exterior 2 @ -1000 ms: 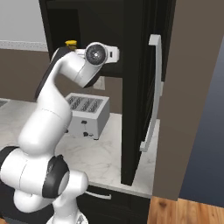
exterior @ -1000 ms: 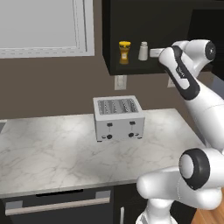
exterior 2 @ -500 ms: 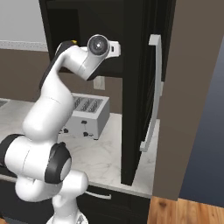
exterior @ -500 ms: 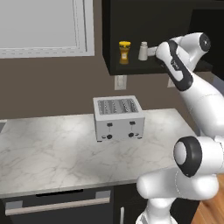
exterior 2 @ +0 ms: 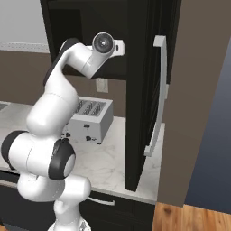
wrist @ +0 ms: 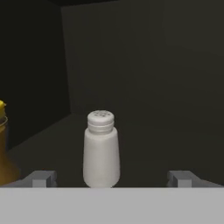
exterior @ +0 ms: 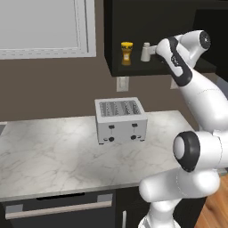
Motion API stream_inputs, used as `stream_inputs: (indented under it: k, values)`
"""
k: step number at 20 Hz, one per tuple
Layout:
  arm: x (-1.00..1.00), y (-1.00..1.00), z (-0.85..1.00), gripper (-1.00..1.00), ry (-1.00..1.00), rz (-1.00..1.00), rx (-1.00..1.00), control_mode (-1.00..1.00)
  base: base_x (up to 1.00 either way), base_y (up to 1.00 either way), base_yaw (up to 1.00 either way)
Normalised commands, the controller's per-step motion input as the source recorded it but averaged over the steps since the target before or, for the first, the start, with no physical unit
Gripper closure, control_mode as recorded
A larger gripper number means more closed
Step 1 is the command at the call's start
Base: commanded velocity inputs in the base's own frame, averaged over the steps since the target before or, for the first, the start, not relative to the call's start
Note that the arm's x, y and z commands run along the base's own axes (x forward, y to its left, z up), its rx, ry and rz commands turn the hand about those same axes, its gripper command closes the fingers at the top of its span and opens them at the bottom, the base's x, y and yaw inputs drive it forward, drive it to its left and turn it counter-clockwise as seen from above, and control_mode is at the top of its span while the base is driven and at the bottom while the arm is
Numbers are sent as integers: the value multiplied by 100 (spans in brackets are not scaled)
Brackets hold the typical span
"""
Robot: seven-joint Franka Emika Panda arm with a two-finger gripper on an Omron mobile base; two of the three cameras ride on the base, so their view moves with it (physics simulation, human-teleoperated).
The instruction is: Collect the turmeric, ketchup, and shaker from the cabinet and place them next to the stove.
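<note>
While the arm reaches up into the cabinet [exterior: 147, 18], the turmeric [exterior: 127, 53] stands upright at the left of the shelf in the left base view, its long axis vertical and its yellow cap on top; in the hand view the same jar is cut off by the left edge, so that little more than an amber side and a bit of yellow cap can be seen. Just to its right, apart from it, the shaker [wrist: 101, 149] also stands upright on the dark shelf, long axis vertical, its rounded, perforated top pointing up, well in front of the back wall. The gripper [wrist: 111, 178] is level with the shaker's body, and its two grey fingertips [wrist: 40, 179] are spread wide, one on each side of the shaker and touching neither side of it, so the jaws are released and grasp nothing. From the left base camera the shaker appears as a small pale cylinder directly beside the end of the hand, whose fingers are too small to make out there. Below the cabinet a silver four-slot toaster [exterior: 121, 120] sits on the marble counter [exterior: 53, 151]. From the right base camera the arm's wrist and the dark cabinet side hide the shelf and what stands on it.
</note>
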Motion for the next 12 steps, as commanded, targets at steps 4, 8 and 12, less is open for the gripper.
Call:
stream_inputs:
  k: [4, 8, 12]
  values:
    - [22, 3, -3, -100, 0, 0, 0, -100, 0, 0, 0]
    - [23, 7, -9, -100, 0, 1, 0, -100, 0, 0, 0]
    - [26, 14, -18, -100, 1, 2, 0, -100, 0, 0, 0]
